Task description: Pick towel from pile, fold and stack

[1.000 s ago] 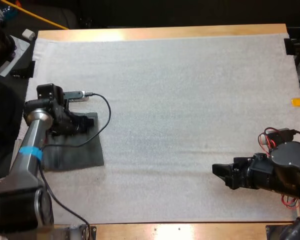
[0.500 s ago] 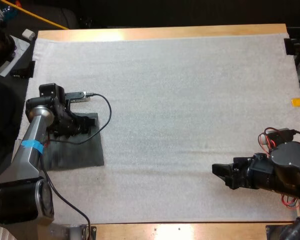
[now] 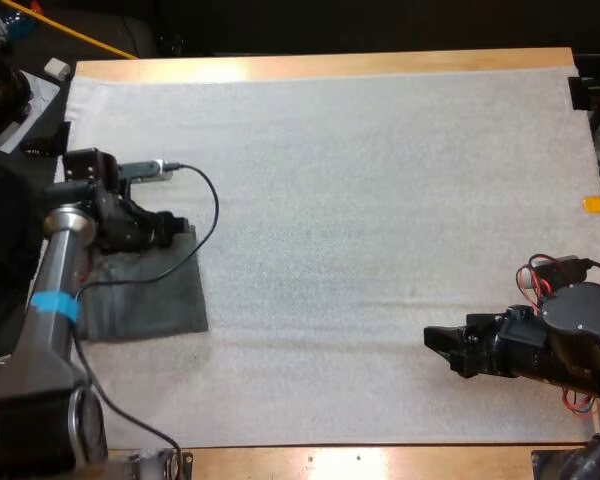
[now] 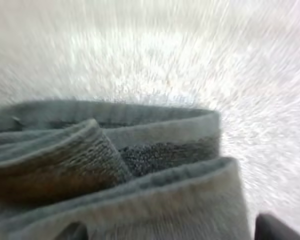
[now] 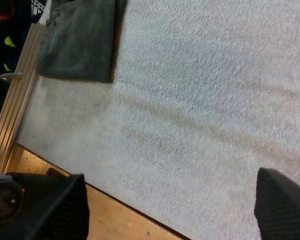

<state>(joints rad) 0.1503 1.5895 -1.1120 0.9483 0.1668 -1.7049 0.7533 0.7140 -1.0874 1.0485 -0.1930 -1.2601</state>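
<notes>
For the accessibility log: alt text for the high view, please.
The left end effector is at the far edge of a folded dark grey-green towel, which lies at the left side of the white mat. The right end effector is over bare mat near the right side, far from the towel.

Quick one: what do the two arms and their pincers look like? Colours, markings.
Left arm: silver tube link with a blue band, black wrist, black left pincer. Right arm: black, rounded joint housing, black right pincer with textured fingers.
</notes>
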